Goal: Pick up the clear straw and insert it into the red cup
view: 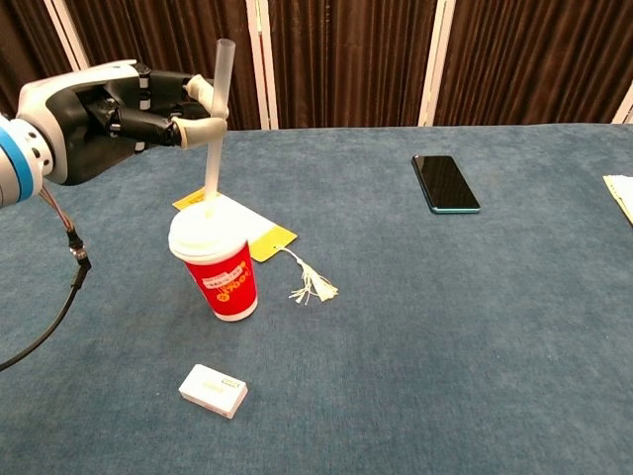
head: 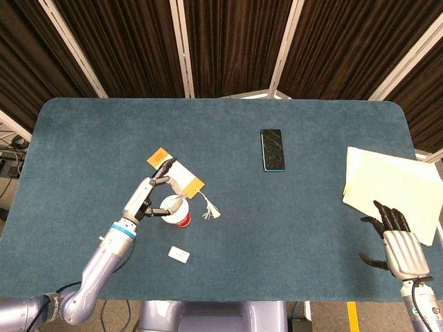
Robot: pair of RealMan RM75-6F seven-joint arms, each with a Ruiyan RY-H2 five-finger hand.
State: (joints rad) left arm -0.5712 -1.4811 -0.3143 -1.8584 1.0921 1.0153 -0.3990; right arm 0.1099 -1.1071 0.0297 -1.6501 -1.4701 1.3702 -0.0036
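Observation:
The red cup with a white lid stands on the blue table; in the head view the cup sits left of centre. It leans slightly to the left. My left hand pinches the clear straw near its top, above and left of the cup. The straw stands nearly upright with its lower end on the lid's back part. In the head view my left hand lies just left of the cup. My right hand rests open at the table's front right, holding nothing.
A white card with orange ends and a tassel lies behind the cup. A small white box sits in front of it. A black phone lies at centre back, and pale papers at the right.

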